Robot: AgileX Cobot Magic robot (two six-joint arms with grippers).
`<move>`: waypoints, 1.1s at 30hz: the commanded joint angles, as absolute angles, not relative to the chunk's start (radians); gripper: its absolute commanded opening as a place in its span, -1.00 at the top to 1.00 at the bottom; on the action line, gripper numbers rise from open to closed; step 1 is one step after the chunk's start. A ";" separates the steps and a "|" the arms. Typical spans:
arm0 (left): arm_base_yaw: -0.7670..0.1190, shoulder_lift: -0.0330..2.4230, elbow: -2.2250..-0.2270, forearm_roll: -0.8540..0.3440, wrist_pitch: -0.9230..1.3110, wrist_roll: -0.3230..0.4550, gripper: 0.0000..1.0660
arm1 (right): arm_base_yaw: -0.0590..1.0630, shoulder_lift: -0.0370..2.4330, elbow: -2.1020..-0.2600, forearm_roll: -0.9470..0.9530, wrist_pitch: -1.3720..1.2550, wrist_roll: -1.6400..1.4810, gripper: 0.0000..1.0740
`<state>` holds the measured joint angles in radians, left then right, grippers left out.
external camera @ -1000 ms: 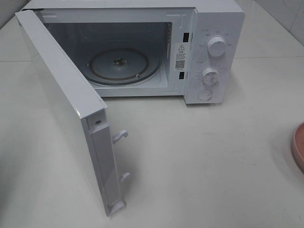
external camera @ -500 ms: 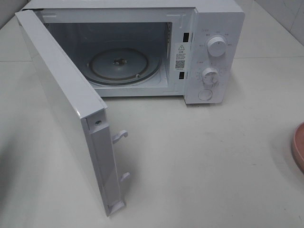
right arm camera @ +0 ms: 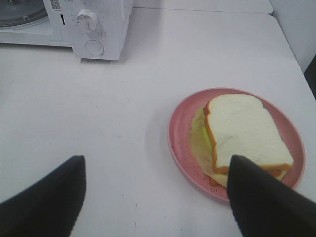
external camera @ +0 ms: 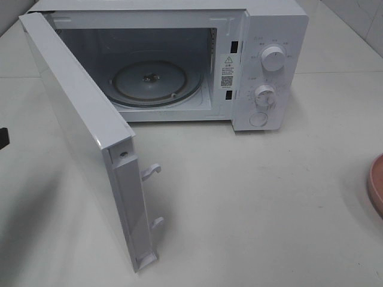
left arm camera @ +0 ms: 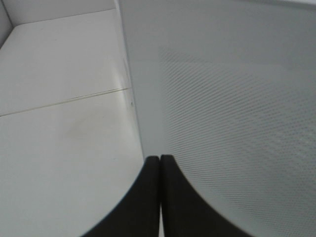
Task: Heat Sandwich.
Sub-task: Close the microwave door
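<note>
Nearest, lower centre of the left wrist view: left gripper (left arm camera: 159, 197), both dark fingers pressed together, fully closed, nothing between them. Just beyond the tips stands the perforated outer face of the microwave door (left arm camera: 232, 113), filling the right half of that frame; whether tips touch it cannot be told.

Right wrist view: right gripper (right arm camera: 155, 197) w/ jaws spread wide, empty, fingers at lower left and lower right corners. Sandwich (right arm camera: 244, 136) lies on pink plate (right arm camera: 177, 133), centre-right of frame, partly behind the right-hand finger, not gripped. Table (right arm camera: 113, 108) is white.

Exterior high view: plate edge only at right border, mid-height. Door swung open, running from upper left to bottom centre. Farthest: microwave (external camera: 272, 36) at top, cavity open, glass turntable (external camera: 157, 84) bare, two knobs (external camera: 273, 58) on right panel.
</note>
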<state>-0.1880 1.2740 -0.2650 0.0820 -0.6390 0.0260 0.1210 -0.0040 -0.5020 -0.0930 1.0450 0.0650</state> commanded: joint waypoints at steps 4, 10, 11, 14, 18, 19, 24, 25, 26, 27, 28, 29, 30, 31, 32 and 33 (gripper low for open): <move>-0.274 1.363 -0.314 0.083 -0.697 0.019 1.00 | 0.115 -0.031 -0.505 -0.091 1.041 0.054 -0.42; -0.340 1.428 -0.352 0.081 -0.709 0.017 1.00 | 0.115 -0.031 -0.505 -0.091 1.041 0.054 -0.42; -0.370 1.445 -0.367 0.075 -0.710 0.019 1.00 | 0.115 -0.031 -0.505 -0.091 1.041 0.054 -0.42; -0.395 1.464 -0.378 0.070 -0.713 0.020 1.00 | 0.115 -0.031 -0.505 -0.091 1.041 0.054 -0.42; -0.436 1.492 -0.401 0.051 -0.713 0.020 1.00 | 0.115 -0.031 -0.505 -0.091 1.041 0.054 -0.42; -0.459 1.508 -0.415 0.027 -0.713 0.020 1.00 | 0.115 -0.031 -0.505 -0.091 1.041 0.054 -0.42; -0.511 1.540 -0.462 -0.020 -0.707 0.020 1.00 | 0.115 -0.031 -0.505 -0.091 1.041 0.054 -0.42; -0.521 1.546 -0.472 -0.023 -0.707 0.020 1.00 | 0.115 -0.031 -0.505 -0.091 1.041 0.054 -0.42; -0.530 1.552 -0.480 -0.024 -0.705 0.020 1.00 | 0.115 -0.031 -0.505 -0.091 1.041 0.054 -0.42; -0.530 1.552 -0.480 -0.024 -0.705 0.020 1.00 | 0.115 -0.031 -0.505 -0.091 1.041 0.054 -0.42; -0.549 1.567 -0.502 -0.030 -0.704 0.021 1.00 | 0.115 -0.031 -0.505 -0.091 1.041 0.054 -0.42; -0.557 1.572 -0.515 -0.032 -0.702 0.021 1.00 | 0.115 -0.031 -0.505 -0.091 1.041 0.054 -0.42; -0.567 1.582 -0.528 -0.039 -0.700 0.021 1.00 | 0.115 -0.031 -0.505 -0.091 1.041 0.054 -0.42; -0.567 1.582 -0.528 -0.039 -0.700 0.021 1.00 | 0.115 -0.031 -0.505 -0.091 1.041 0.054 -0.42; -0.584 1.598 -0.554 -0.058 -0.700 0.021 1.00 | 0.115 -0.031 -0.505 -0.091 1.041 0.054 -0.42; -0.593 1.608 -0.568 -0.068 -0.700 0.021 1.00 | 0.115 -0.031 -0.505 -0.091 1.041 0.054 -0.42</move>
